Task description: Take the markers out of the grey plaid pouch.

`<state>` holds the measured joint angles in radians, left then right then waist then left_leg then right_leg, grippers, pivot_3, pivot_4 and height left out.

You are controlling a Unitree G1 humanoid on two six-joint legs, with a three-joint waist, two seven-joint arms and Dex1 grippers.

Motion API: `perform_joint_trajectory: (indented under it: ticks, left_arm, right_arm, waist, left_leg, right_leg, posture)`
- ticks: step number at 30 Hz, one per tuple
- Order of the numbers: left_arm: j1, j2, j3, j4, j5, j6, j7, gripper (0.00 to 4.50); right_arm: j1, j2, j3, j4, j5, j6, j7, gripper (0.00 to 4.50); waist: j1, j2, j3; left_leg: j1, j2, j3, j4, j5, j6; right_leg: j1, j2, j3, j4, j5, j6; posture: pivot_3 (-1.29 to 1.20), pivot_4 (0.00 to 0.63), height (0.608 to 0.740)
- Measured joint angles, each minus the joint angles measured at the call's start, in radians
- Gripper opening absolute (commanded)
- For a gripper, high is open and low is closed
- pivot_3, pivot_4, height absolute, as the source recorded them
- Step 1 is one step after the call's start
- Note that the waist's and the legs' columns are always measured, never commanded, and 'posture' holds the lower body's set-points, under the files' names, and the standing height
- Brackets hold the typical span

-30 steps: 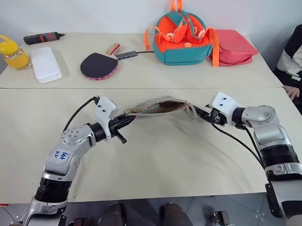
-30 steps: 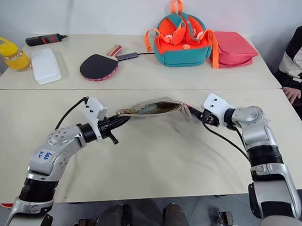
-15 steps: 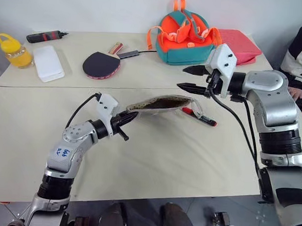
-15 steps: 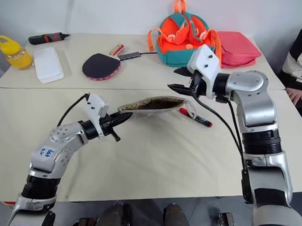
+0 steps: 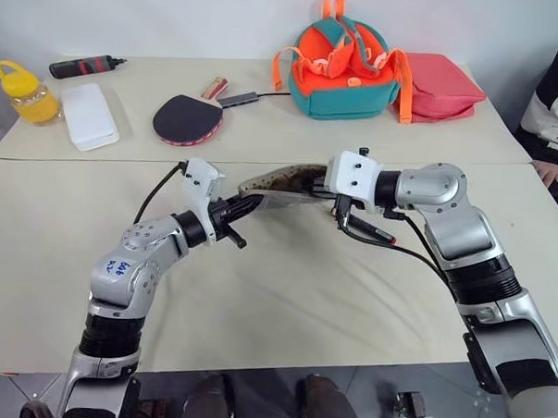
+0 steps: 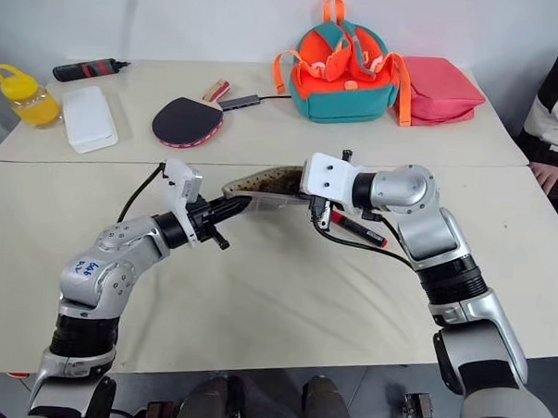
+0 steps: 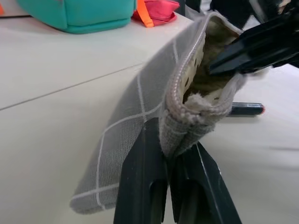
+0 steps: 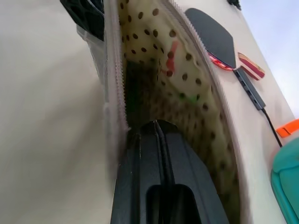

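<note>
Two grippers meet at the grey plaid pouch (image 5: pixel 278 183), which is lifted above the tabletop (image 5: pixel 285 293) near its middle. The left gripper (image 5: pixel 250 204) has its jaws closed tight on one end of the pouch, at the end of the zipper. The right gripper (image 8: pixel 156 128) has its jaws pressed together and pushed into the open mouth of the pouch; I cannot tell whether they hold something inside. One red-capped marker (image 6: pixel 358 229) lies on the tabletop just beside the pouch, under the right arm. The lining inside the pouch is cream with brown dots.
</note>
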<state>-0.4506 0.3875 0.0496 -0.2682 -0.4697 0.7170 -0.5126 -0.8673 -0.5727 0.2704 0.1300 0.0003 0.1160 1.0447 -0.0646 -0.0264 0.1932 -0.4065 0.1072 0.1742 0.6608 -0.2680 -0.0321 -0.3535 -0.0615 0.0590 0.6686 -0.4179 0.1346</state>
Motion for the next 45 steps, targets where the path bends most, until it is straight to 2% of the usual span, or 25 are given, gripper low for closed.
perform_joint_trajectory:
  ticks: [5,7,12,17,20,25,34,37,42,45]
  left_arm:
    - [-0.001,0.011,0.014,-0.045,-0.059,0.071,-0.011,0.0]
    - [-0.004,0.018,0.034,-0.063,-0.128,0.144,-0.015,0.0]
    - [0.025,0.087,0.062,-0.169,-0.319,0.32,-0.064,0.0]
    - [0.073,0.093,0.075,-0.186,-0.416,0.402,-0.058,0.0]
    - [0.078,0.072,0.087,-0.148,-0.413,0.389,-0.033,0.0]
    - [0.116,0.048,0.007,-0.103,-0.306,0.289,-0.013,0.0]
    - [0.149,0.051,-0.051,-0.071,-0.208,0.162,-0.025,0.0]
    - [0.147,0.05,-0.05,-0.063,-0.203,0.155,-0.025,0.0]
    - [0.126,0.005,-0.006,-0.037,-0.262,0.21,-0.006,0.0]
    - [0.113,0.0,0.026,-0.03,-0.303,0.259,0.005,0.0]
  right_arm:
    - [-0.005,-0.065,0.009,-0.029,0.0,0.01,0.099,0.04]
    - [-0.005,-0.094,0.027,-0.061,-0.009,0.03,0.141,0.04]
    - [-0.029,-0.147,0.037,-0.209,0.048,0.262,0.253,0.04]
    - [-0.011,-0.175,0.079,-0.289,0.056,0.333,0.301,0.04]
    - [-0.01,-0.181,0.122,-0.295,0.021,0.331,0.304,0.04]
    - [0.047,-0.187,0.22,-0.265,-0.08,0.253,0.287,0.04]
    - [0.042,-0.088,0.217,-0.164,-0.107,0.199,0.198,0.04]
    - [0.016,-0.067,0.204,-0.139,-0.106,0.197,0.187,0.6]
    - [-0.02,-0.064,0.186,-0.132,-0.104,0.174,0.181,2.21]
    - [-0.02,-0.055,0.183,-0.135,-0.083,0.196,0.201,2.21]
  waist:
    - [0.003,0.0,0.0]
    - [0.004,0.0,0.0]
    - [-0.004,0.0,0.0]
    - [-0.003,0.0,0.0]
    - [-0.004,0.0,0.0]
    - [0.001,-0.001,0.0]
    - [-0.008,-0.001,0.0]
    - [-0.013,-0.001,0.0]
    - [-0.013,-0.001,0.0]
    - [-0.013,-0.001,0.0]
  left_leg:
    - [0.0,0.0,0.0,0.001,0.0,0.0]
    - [0.0,0.0,0.0,0.001,0.0,0.0]
    - [0.0,0.001,-0.001,0.0,0.0,0.0]
    - [0.0,0.0,-0.001,0.001,0.0,0.0]
    - [0.002,0.0,-0.001,0.002,0.0,0.0]
    - [0.002,0.0,-0.002,0.001,-0.001,0.001]
    - [0.003,0.0,-0.002,0.002,-0.001,0.001]
    - [0.003,0.0,-0.002,0.002,-0.001,0.001]
    - [0.003,0.0,-0.003,0.002,-0.001,0.001]
    - [0.003,0.0,-0.004,0.001,-0.001,0.001]
  right_leg:
    - [0.0,0.0,0.0,0.0,0.0,0.0]
    - [0.0,0.0,0.0,0.001,0.0,0.0]
    - [0.0,0.0,0.0,0.002,0.0,0.0]
    - [0.002,0.0,0.0,0.001,0.0,0.0]
    - [0.005,0.0,0.0,-0.002,0.0,0.0]
    - [0.008,0.0,-0.001,-0.007,0.0,0.0]
    - [0.009,0.001,-0.001,-0.006,0.0,0.0]
    - [0.009,0.0,-0.001,-0.006,0.0,0.0]
    - [0.009,0.0,-0.002,-0.005,0.0,0.0]
    - [0.009,0.0,-0.002,-0.005,0.0,0.0]
  posture:
    - [0.0,0.15,0.74]
    - [0.0,0.15,0.74]
    - [0.0,0.15,0.74]
    - [0.0,0.15,0.74]
    - [0.0,0.15,0.74]
    - [0.0,0.15,0.74]
    - [0.0,0.15,0.74]
    - [0.0,0.15,0.74]
    - [0.0,0.15,0.74]
    - [0.0,0.15,0.74]
